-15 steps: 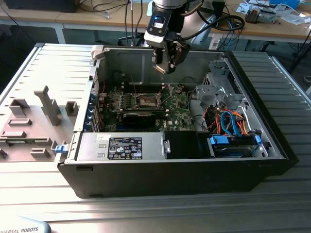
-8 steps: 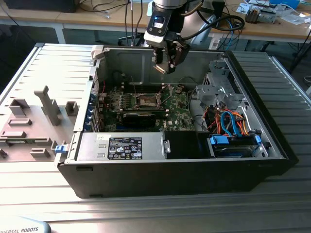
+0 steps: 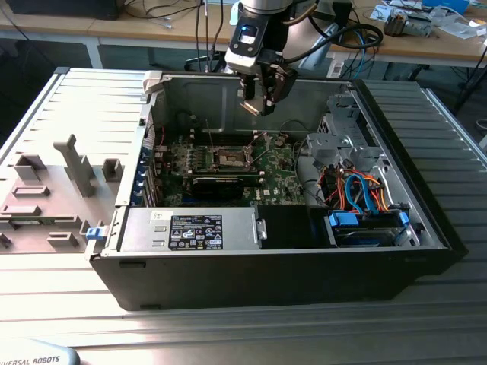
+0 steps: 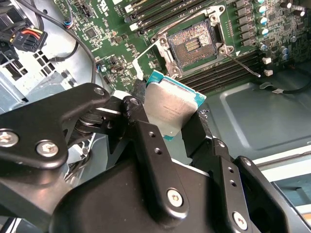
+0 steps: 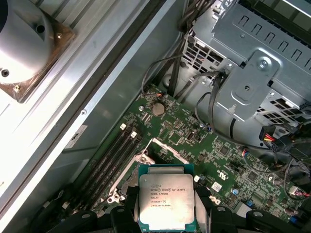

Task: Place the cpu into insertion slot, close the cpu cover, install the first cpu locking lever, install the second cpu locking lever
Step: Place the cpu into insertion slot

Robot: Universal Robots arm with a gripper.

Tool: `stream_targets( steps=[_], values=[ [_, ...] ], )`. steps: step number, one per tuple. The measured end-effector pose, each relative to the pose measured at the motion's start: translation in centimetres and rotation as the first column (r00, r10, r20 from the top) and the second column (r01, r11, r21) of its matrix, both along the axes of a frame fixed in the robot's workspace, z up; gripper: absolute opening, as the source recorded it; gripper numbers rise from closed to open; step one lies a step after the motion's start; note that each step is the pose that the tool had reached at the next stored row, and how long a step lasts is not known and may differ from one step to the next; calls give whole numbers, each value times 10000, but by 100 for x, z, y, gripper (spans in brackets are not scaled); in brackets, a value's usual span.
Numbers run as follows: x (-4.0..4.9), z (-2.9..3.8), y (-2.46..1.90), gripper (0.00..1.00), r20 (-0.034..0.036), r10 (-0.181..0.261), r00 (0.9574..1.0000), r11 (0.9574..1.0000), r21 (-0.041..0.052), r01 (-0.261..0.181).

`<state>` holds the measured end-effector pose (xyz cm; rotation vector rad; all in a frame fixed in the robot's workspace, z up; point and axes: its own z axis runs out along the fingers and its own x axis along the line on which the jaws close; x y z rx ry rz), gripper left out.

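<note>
Cpu [image 5: 166, 200]: smooth silver-grey metal lid with a satin sheen, edged by a teal-green substrate. Gripper [image 4: 171, 116]: matt black parts with bright metal screw heads. Insertion slot [image 4: 193, 42]: dark centre, shiny metal rim. Motherboard [image 5: 194, 141]: green, lightly glossy lacquered board. Computer case [image 3: 198, 99]: dull grey sheet metal inside, matt black outer walls. Drive cage [image 5: 262, 63]: bare, perforated pale steel. Table [image 3: 91, 99]: ribbed grey metal slats.
</note>
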<state>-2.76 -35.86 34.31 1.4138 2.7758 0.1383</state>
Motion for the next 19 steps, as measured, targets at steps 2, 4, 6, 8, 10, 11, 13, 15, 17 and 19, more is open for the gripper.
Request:
stream_targets(
  steps=[2, 4, 6, 8, 10, 11, 13, 15, 17, 19],
  values=[
    [0, 0, 0, 54, 0, -16, 10000, 10000, 0, 16],
    [0, 0, 0, 54, 0, -28, 10000, 10000, 0, 28],
    [0, 0, 0, 54, 0, -39, 10000, 10000, 0, 39],
    [0, 0, 0, 54, 0, -49, 10000, 10000, 0, 49],
    [0, 0, 0, 54, -1, -60, 10000, 10000, 0, 60],
    [0, 0, 0, 54, 0, -65, 10000, 10000, 0, 65],
    [0, 0, 0, 54, -1, -76, 10000, 10000, 0, 76],
    [0, 0, 0, 54, 0, -86, 10000, 10000, 0, 86],
    [0, 0, 0, 54, 0, -97, 10000, 10000, 0, 97],
    [0, 0, 0, 54, 0, -110, 9999, 9999, 0, 110]
  ],
)
